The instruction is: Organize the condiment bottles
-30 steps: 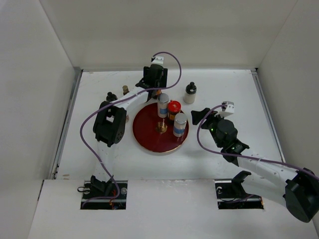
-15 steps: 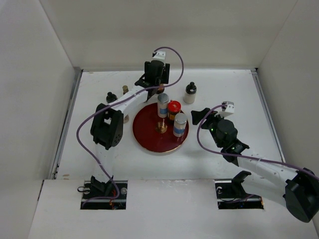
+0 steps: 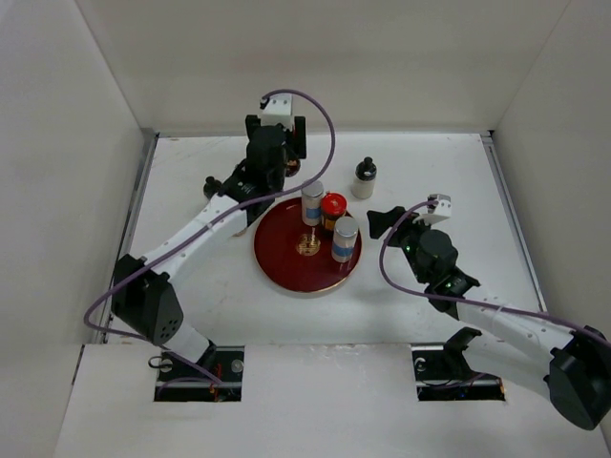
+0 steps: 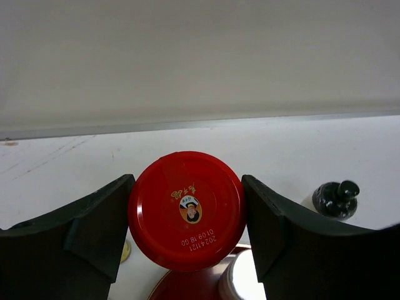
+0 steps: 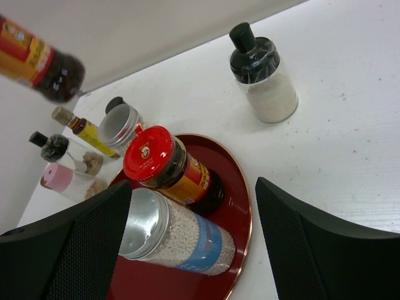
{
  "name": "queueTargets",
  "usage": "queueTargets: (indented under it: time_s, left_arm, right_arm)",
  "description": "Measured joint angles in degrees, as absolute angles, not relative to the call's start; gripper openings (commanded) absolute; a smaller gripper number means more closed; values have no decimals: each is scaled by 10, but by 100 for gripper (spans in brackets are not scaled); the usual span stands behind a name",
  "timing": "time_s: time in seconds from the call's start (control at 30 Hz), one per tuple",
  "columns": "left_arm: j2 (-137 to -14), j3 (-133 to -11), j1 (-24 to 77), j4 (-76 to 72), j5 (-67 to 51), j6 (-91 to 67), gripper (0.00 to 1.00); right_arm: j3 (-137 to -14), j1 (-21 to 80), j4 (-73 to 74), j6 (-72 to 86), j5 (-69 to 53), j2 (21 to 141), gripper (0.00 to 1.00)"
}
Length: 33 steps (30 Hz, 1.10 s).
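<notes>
My left gripper (image 3: 272, 170) is shut on a red-capped dark jar (image 4: 186, 209) and holds it in the air over the tray's back left edge; the jar's dark base shows in the right wrist view (image 5: 39, 59). The round dark-red tray (image 3: 286, 262) holds two silver-capped blue-banded shakers (image 3: 312, 202) (image 3: 345, 239) and a second red-capped jar (image 3: 333, 210). A black-capped bottle of white grains (image 3: 363, 178) stands behind the tray. A slim yellow bottle (image 5: 84, 128), a black-capped bottle (image 5: 50, 147) and a pink-capped one (image 5: 59, 178) stand left of the tray. My right gripper (image 3: 387, 221) is open and empty, right of the tray.
A small gold emblem is printed at the tray's centre. White walls close the table at the back and both sides. The left arm stretches diagonally over the bottles left of the tray and hides most of them from above.
My left gripper has moved left and back with the red-capped jar in it, and the arm has stretched out. The right arm has barely moved.
</notes>
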<state>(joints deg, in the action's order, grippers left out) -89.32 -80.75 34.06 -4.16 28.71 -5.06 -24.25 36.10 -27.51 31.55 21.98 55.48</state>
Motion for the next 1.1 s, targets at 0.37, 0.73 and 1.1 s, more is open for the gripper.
queueTargets:
  time_s: [0.37,0.73,1.1]
  left_arm:
    - [-804,-581,410,-44,324,-68,39]
    - [-805,-501,399,-82,324,-101,39]
    - [-879,-495,385,-164,318,-109,43]
  right_arm:
    - [-243,361,-275,316,220,538,79]
    - [-243,360,-275,315,220,542,76]
    - [-243,349,-275,315,220,564,78]
